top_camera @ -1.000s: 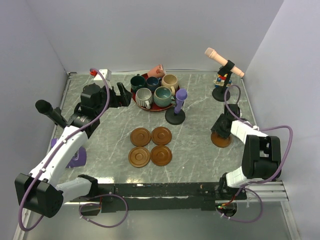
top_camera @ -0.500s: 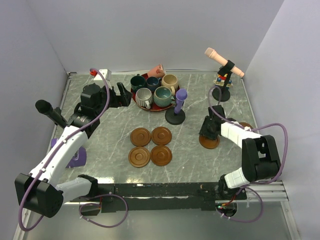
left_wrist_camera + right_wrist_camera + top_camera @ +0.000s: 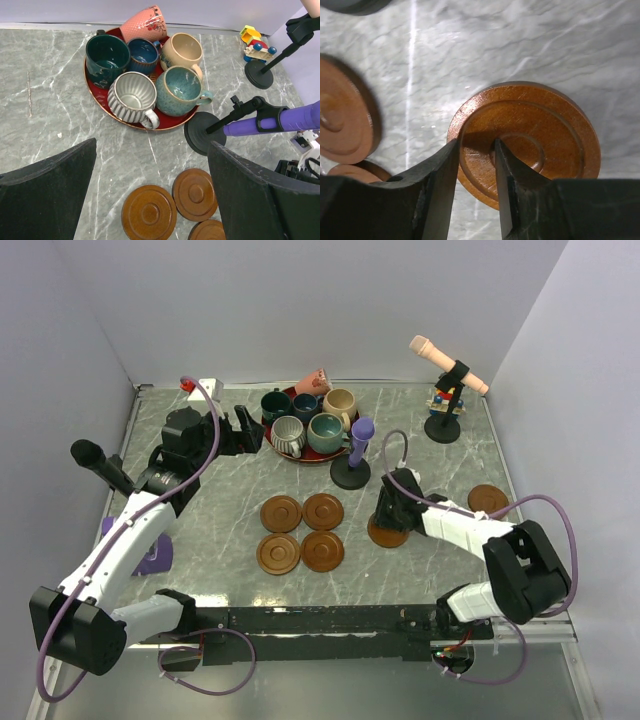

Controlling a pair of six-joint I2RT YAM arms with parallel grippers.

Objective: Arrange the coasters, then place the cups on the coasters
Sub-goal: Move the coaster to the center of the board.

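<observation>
The right gripper point(image 3: 475, 145), jaws drawn narrow, pinches the raised outer ring of the fifth coaster point(image 3: 545, 130), one finger at the disc's edge and the other in its groove. The disc lies flat on the marble table point(image 3: 220, 540). Over the past second the arm has carried it from near the table's right side to a spot just right of the four coasters point(image 3: 322, 511) already set in a square. That move leaves the sixth coaster point(image 3: 488, 498) showing, alone near the right edge. The row appears close to gaining its fifth disc, with one more to fetch. At the far left, the left gripper point(image 3: 247, 430) hangs spread wide and empty beside the red plate point(image 3: 172, 122). All six cups point(image 3: 326, 432) sit crowded there, none yet placed.
</observation>
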